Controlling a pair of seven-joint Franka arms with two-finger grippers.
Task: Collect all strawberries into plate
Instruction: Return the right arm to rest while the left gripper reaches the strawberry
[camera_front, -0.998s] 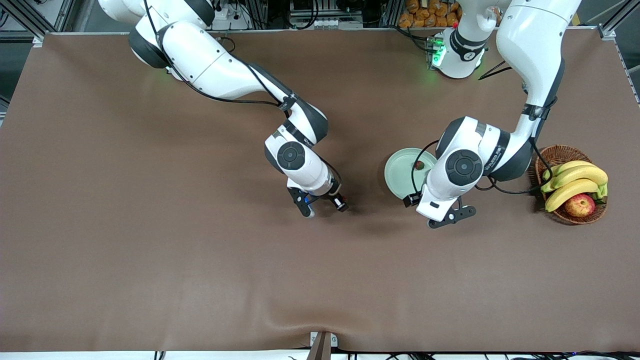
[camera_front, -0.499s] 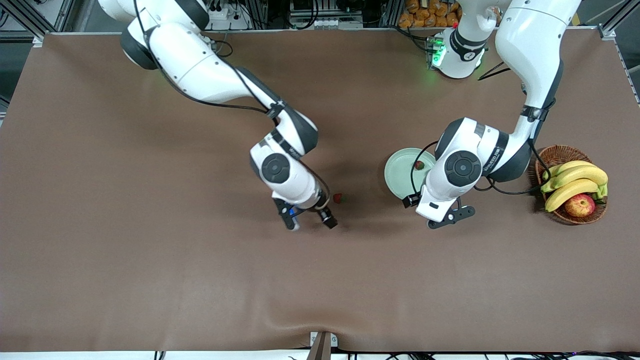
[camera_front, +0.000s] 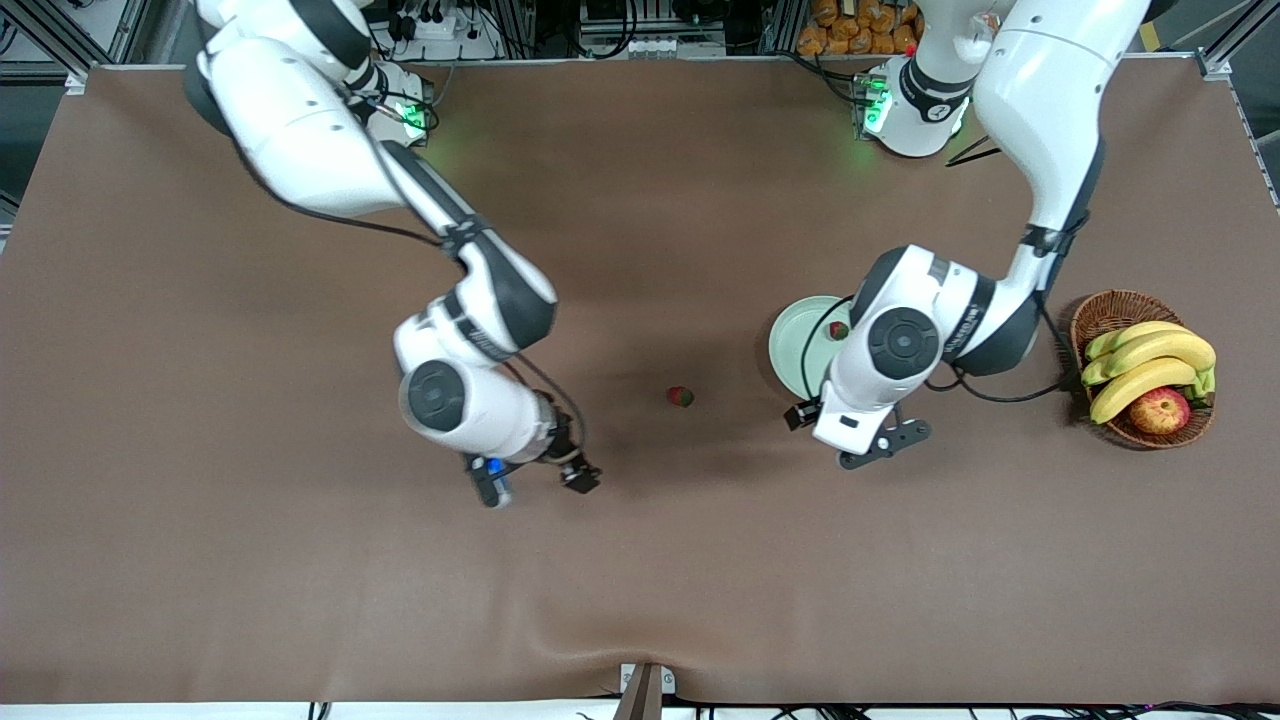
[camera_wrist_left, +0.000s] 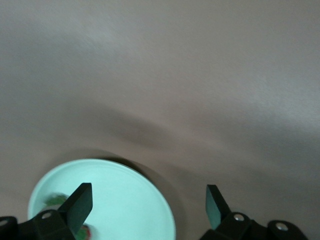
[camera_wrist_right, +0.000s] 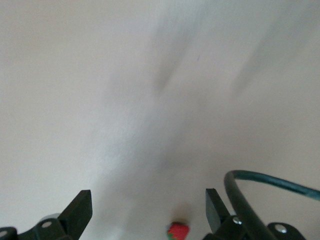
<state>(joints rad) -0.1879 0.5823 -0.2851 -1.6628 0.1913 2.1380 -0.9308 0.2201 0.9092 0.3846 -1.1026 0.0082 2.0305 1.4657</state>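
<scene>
One strawberry (camera_front: 680, 396) lies on the brown table between the two arms, apart from the plate (camera_front: 795, 350). The pale green plate holds two more strawberries. My right gripper (camera_front: 535, 487) hangs open and empty over bare table, toward the right arm's end from the loose berry. In the right wrist view that strawberry (camera_wrist_right: 178, 231) shows low between the fingers of the right gripper (camera_wrist_right: 148, 207). My left gripper (camera_front: 848, 432) is open over the plate's camera-side edge. The left wrist view shows the left gripper (camera_wrist_left: 148, 205), the plate (camera_wrist_left: 115, 200) and its two strawberries, partly hidden by a finger.
A brown wicker basket (camera_front: 1112, 312) with bananas (camera_front: 1150, 362) and a red-yellow apple (camera_front: 1160, 410) stands at the left arm's end of the table, beside the left arm's wrist.
The right gripper opened and left a strawberry on the table, then drew away toward the right arm's end and the camera. The left arm shifted slightly toward the loose berry.
</scene>
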